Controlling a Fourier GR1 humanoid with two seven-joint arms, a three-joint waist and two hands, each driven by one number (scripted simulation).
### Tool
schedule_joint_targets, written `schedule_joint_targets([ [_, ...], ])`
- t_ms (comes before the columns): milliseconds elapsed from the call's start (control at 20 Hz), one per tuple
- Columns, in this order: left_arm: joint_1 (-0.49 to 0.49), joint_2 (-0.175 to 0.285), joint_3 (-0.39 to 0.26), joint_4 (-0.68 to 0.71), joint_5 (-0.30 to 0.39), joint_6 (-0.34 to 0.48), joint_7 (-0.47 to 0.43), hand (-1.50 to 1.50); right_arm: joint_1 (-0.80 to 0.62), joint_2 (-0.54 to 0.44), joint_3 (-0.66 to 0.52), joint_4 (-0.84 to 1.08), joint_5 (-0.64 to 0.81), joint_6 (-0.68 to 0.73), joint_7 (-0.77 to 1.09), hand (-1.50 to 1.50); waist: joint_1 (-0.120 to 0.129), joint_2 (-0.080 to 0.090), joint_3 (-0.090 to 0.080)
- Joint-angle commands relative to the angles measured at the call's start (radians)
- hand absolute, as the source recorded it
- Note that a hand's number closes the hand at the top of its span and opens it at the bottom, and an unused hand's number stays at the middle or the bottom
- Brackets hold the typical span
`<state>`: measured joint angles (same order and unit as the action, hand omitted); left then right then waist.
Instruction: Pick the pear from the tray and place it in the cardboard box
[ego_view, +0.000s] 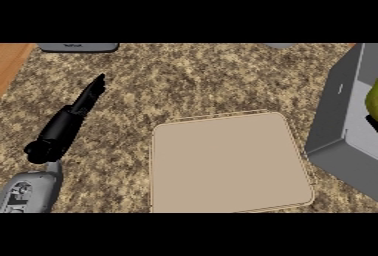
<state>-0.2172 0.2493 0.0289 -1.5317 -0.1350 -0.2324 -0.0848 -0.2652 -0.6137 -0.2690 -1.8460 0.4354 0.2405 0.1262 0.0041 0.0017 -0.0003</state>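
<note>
Placing seems in hand: the pear (372, 100), a yellow-green sliver at the right edge, is at the grey box (336, 117), whether inside I cannot tell; the beige tray (221, 165) on the desk (184, 80) holds nothing; next calls for release within the walls; left hand (81, 106) rests open; the right hand (371, 120) barely shows, grip unclear.

The tray (229, 165) is a flat tan square with rounded corners and a thin raised rim, lying just off centre toward five o'clock. At three o'clock stands the box (332, 120), grey-walled, set at an angle. Only a yellow-green sliver of the pear (372, 100) shows above the box's inside, cut by the edge.
</note>
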Motion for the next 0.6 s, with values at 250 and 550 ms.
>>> schedule_joint_targets([
  [250, 0.002, 0.004, -0.002, -0.035, 0.004, -0.023, 0.016, 0.0, -0.071, -0.207, -0.022, 0.448, 0.092, 0.096, -0.221, 1.5, 0.013, 0.004, 0.001],
  [550, -0.106, 0.02, 0.049, 0.067, 0.042, -0.047, 0.024, 0.0, -0.21, -0.324, 0.054, 0.741, 0.132, 0.234, -0.355, 1.5, 0.019, 0.01, 0.001],
])
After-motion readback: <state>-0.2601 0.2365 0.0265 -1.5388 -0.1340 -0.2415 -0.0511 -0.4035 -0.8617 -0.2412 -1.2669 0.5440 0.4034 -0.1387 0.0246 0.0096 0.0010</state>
